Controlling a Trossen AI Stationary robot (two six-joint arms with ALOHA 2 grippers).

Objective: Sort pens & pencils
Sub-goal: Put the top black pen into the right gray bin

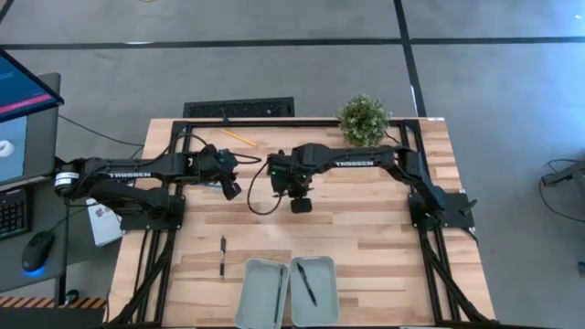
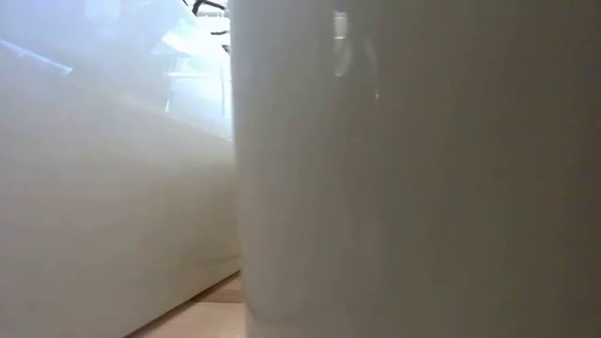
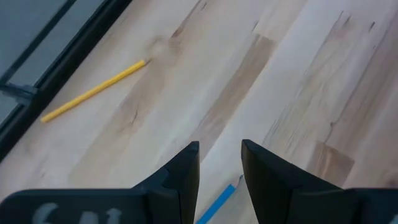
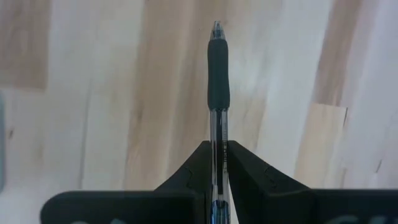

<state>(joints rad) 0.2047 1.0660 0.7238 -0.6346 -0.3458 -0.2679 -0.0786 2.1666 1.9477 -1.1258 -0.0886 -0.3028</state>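
Right gripper: over mid-table, fingers clamped on a pen whose black grip juts out past the tips.
Left gripper: reaches in from the left, fingers slightly parted, holding nothing; blue pencil shows just below the gap, yellow pencil lies apart near the frame.
Trays: two at the near edge, a pen in each.
Loose pen: on the table left of the trays.
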